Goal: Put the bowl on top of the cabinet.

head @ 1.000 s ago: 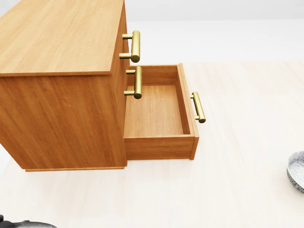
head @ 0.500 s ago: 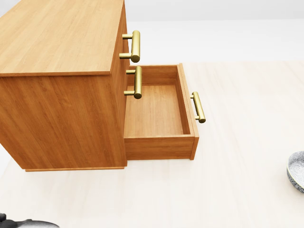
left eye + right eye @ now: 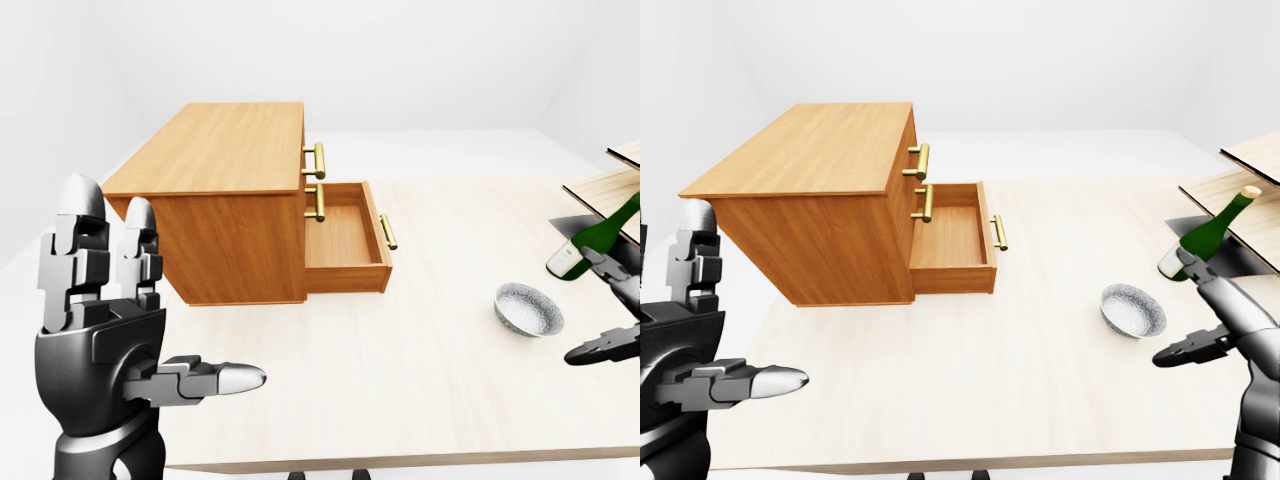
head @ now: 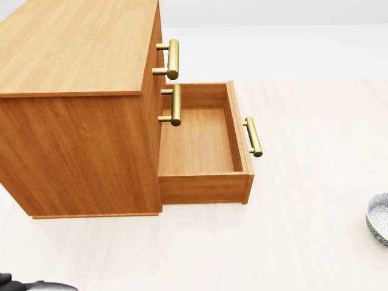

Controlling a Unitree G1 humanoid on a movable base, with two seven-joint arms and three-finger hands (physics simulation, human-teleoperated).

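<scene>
Bowl (image 3: 529, 309) sits on the table (image 3: 420, 400), well right of the cabinet (image 3: 220, 150), just beside the right hand (image 3: 1228, 322), whose fingers are spread. Left hand (image 3: 100, 330) is raised, splayed and empty. Danger: the green bottle (image 3: 1205, 238) leans just above that right hand, probably close enough to knock. Since a second ago, the head view has barely changed.

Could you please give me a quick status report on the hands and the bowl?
Left hand open, empty. Right hand open beside bowl, not touching. Bowl on table, apart from cabinet. Lower drawer open; bottle near right hand.
</scene>
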